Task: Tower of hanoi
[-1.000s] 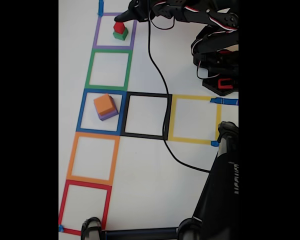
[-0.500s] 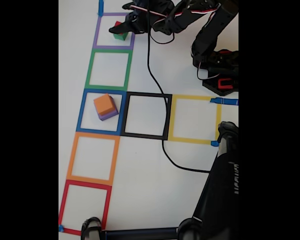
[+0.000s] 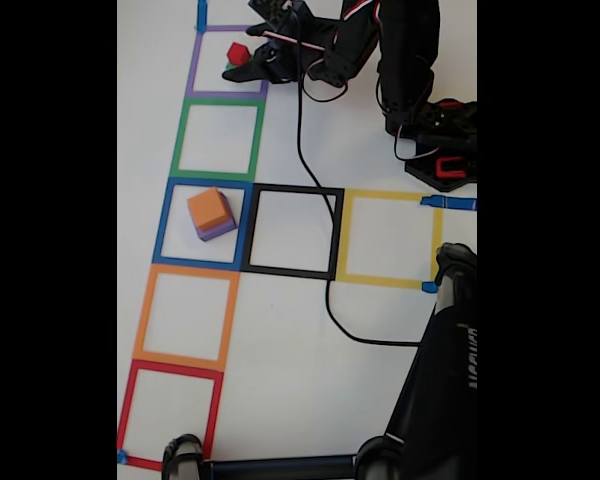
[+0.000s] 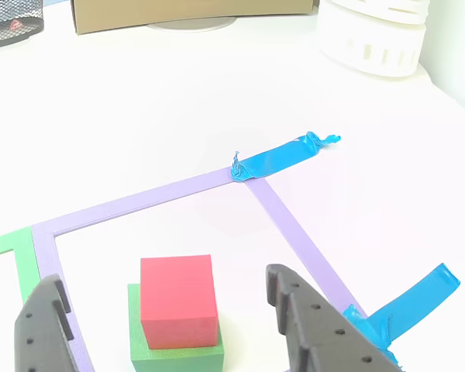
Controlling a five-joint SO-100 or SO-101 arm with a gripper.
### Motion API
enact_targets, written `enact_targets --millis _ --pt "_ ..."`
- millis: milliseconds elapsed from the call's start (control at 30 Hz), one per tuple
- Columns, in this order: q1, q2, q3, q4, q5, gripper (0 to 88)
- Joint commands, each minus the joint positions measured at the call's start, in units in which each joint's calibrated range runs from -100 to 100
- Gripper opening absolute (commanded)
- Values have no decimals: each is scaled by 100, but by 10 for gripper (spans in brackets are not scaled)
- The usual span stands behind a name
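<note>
A small red cube (image 4: pixel 178 298) sits on a larger green cube (image 4: pixel 174 353) inside the purple tape square (image 4: pixel 139 203). My gripper (image 4: pixel 164 277) is open, and its two dark fingers (image 4: pixel 310 325) stand on either side of this stack without touching it. The fixed view shows the red cube (image 3: pixel 237 52) at the top left between the fingers of the gripper (image 3: pixel 242 55), which cover most of the green cube. An orange cube (image 3: pixel 209 207) rests on a purple cube (image 3: pixel 220 231) in the blue tape square (image 3: pixel 202 224).
Green, orange, red, black (image 3: pixel 292 231) and yellow (image 3: pixel 388 238) tape squares mark the white table. A black cable (image 3: pixel 302 130) runs from the arm across the black square. A dark stand (image 3: pixel 440 380) fills the lower right. A cardboard box (image 4: pixel 194 12) and white rings (image 4: pixel 372 35) lie beyond.
The arm has swung in and the gripper has come down over the purple square, so its fingers now flank the red and green stack. The cubes have not moved.
</note>
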Motion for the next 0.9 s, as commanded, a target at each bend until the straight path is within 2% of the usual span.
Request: enact_targets --millis 0,867 --pt "-102 71 -257 -164 0 257" --pt "-265 459 -348 -301 0 140"
